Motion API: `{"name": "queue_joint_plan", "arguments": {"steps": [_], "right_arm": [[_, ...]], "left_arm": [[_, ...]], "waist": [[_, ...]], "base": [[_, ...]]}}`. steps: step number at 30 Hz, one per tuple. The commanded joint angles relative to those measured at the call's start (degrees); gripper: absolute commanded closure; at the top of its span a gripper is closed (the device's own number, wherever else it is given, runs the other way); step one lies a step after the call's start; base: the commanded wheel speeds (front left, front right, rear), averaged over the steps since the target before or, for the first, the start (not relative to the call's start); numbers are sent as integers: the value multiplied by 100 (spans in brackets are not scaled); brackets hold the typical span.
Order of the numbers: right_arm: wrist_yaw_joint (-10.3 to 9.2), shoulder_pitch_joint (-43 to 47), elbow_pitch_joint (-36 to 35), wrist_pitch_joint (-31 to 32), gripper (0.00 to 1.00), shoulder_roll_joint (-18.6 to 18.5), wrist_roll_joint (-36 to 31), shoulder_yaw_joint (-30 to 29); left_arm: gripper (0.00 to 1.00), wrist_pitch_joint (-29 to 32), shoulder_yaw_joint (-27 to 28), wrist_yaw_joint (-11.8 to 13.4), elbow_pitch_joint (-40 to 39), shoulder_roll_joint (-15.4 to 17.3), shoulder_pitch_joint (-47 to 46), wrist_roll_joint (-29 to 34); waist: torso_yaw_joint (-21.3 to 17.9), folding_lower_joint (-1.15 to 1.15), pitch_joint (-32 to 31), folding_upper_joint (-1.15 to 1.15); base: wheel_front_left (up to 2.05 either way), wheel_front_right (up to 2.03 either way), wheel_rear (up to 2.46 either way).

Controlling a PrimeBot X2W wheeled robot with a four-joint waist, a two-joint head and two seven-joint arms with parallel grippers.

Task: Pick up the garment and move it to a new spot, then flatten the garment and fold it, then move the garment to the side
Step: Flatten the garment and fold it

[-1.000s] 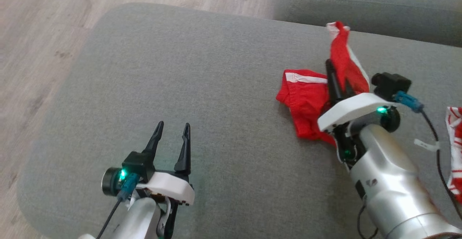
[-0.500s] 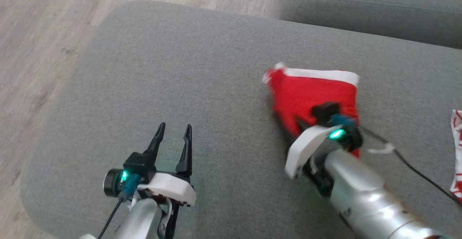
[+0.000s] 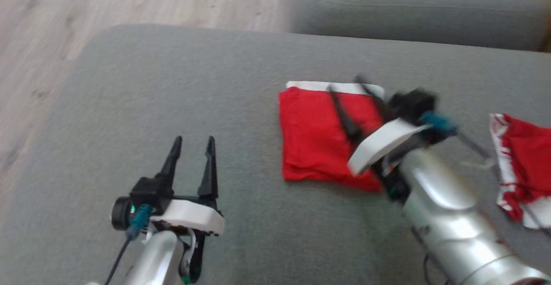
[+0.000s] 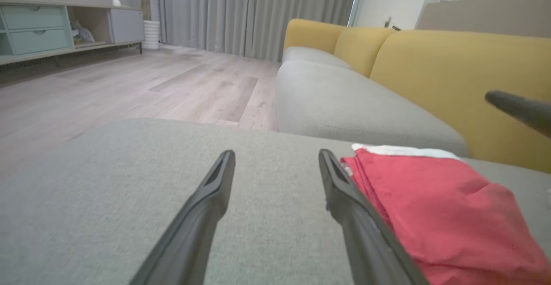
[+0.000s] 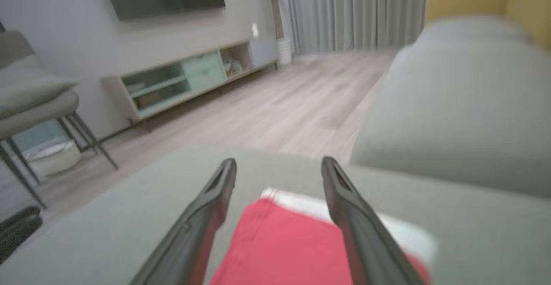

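The folded garment [image 3: 310, 138] lies flat on the cushion [image 3: 172, 82]. The right pincer [image 3: 344, 83] hangs over it, released and empty; the left pincer [image 3: 194, 139] is spread too, well apart. A low finger could snag the top layer and undo the fold.

Garment [image 3: 310, 138] on cushion [image 3: 172, 104], R gripper [image 3: 344, 83] over it, L gripper [image 3: 193, 140] to its L; 2nd garment [image 3: 523, 160] farther R; sofa [image 3: 409, 13] behind.

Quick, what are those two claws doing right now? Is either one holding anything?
Left gripper: open, empty, over the grey cushion.
Right gripper: open, over the folded red garment, not gripping it.
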Motion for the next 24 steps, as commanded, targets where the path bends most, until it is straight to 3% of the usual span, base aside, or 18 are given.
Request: {"name": "queue_joint_plan", "arguments": {"steps": [1, 10, 15, 23, 24], "right_arm": [[-4, 95, -581, -75, 0, -60, -490, -521], [-4, 1659, -2327, -77, 0, 37, -2045, -2473], [-4, 2407, -2859, -77, 0, 101, -2479, -2781], [-4, 2668, -3101, -77, 0, 119, -2359, -2793], [-4, 2615, -3094, -77, 22, 120, -2338, -2786]], "left_arm": [[0, -55, 307, 40, -362, 77, -57, -14], [0, -55, 652, 53, -965, 46, 194, 108], [0, -55, 804, 40, -1124, 28, 452, 208], [0, -55, 765, -11, -1158, 20, 493, 201], [0, -55, 741, -15, -1155, 20, 462, 198]], "waist": [[-290, 0, -92, 0], [-757, 0, -148, 0], [-939, 0, -134, 0], [-896, 0, 30, 0], [-868, 0, 76, 0]], "base": [[0, 0, 0], [0, 0, 0], [0, 0, 0], [0, 0, 0], [0, 0, 0]]}}
